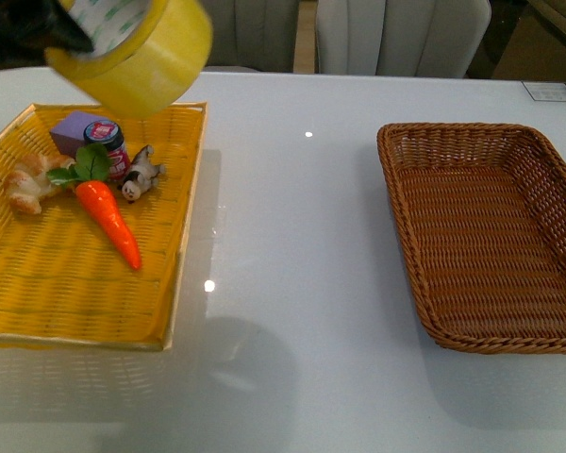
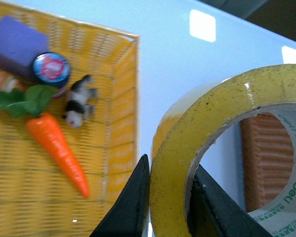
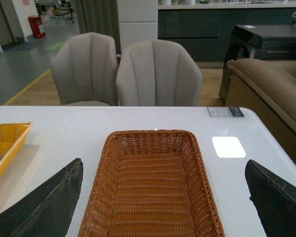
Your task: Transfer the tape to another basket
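When read from the near edge outward, first only bare white table [image 1: 292, 377] at 6 o'clock, glossy, with a soft round shadow on it. Next, at 9 o'clock, lying flat, the yellow tray [image 1: 38, 311]; at 3 o'clock, well apart from it, the basket [image 1: 401, 245], dark brown wicker with raised sloping sides. Between the two, only table surface.

Inside the tray, toward its far half: an orange toy carrot [image 1: 111, 219] with green leaves, tip pointing to 5 o'clock. Just beside the leaves, at 3 o'clock of them, a small black-and-white toy animal [image 1: 140, 176]. At 9 o'clock of them, a pale knobby piece [image 1: 28, 184], cannot tell what exactly. Behind the leaves, a small jar [image 1: 106, 137] with a blue-and-red lid, touching a purple block [image 1: 75, 130].

Higher, at 11 o'clock in the front view, the tape [image 1: 137, 57], up in the air and tilted, clear of the tray, about over its far right corner. Not in the basket yet. Clamped by the left gripper [image 2: 171, 197]: in the left wrist view, one black finger pressed on the outside of the yellow roll, the other inside the white core, with the roll's wall squeezed between.

Right gripper [image 3: 163, 207] facing the basket, fingers spread wide apart.

Farthest, at 12 o'clock beyond the table, pale upholstered chairs [image 1: 406, 38].
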Controlling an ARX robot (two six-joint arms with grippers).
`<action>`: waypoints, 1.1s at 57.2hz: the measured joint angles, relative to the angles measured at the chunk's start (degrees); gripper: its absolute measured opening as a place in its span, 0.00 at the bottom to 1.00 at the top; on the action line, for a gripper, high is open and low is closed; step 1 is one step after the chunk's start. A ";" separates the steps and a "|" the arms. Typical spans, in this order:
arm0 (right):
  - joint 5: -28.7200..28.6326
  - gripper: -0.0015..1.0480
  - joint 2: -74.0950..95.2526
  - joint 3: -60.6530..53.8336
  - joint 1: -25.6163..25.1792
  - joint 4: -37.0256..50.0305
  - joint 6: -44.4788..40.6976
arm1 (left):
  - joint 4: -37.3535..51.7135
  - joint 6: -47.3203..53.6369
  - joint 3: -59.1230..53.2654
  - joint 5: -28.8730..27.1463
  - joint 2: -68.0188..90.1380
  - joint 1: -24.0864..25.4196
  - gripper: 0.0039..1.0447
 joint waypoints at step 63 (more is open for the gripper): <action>-13.86 0.91 64.59 24.61 12.50 30.10 34.75 | -5.97 -0.94 2.89 2.58 -2.12 -17.53 0.14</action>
